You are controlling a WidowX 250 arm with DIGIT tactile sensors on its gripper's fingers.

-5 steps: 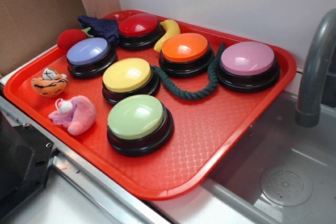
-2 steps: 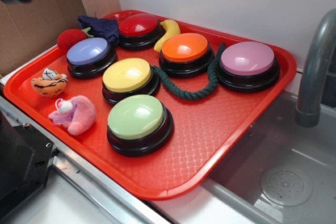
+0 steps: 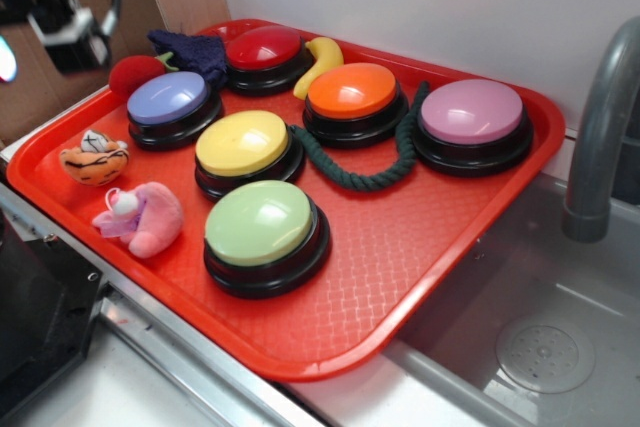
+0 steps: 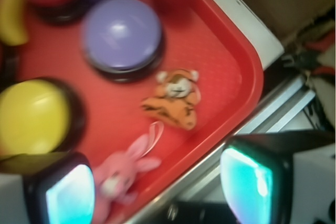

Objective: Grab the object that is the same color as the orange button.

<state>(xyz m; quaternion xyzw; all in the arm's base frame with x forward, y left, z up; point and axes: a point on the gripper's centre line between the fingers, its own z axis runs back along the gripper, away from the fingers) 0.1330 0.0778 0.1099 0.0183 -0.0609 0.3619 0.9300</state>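
Note:
The object, a small orange plush tiger [image 3: 94,162] with a white face patch, lies near the left edge of the red tray [image 3: 420,277]. The orange button [image 3: 352,90] stands at the back middle of the tray. My gripper [image 3: 62,17] hovers high at the upper left, above and behind the tiger, touching nothing. In the wrist view the tiger [image 4: 173,103] lies ahead of the gripper [image 4: 157,192], whose two fingers stand wide apart and empty. It is open.
A pink plush bunny [image 3: 145,217] lies just in front of the tiger and a purple button [image 3: 167,97] just behind it. Yellow [image 3: 243,142], green [image 3: 262,222], pink [image 3: 472,110] and red [image 3: 263,47] buttons, a red plush ball [image 3: 135,72], banana [image 3: 322,59] and green rope [image 3: 370,172] share the tray. A faucet [image 3: 600,127] stands right.
My gripper has come into view from the upper left corner and moved down and to the right. Nothing on the tray has moved.

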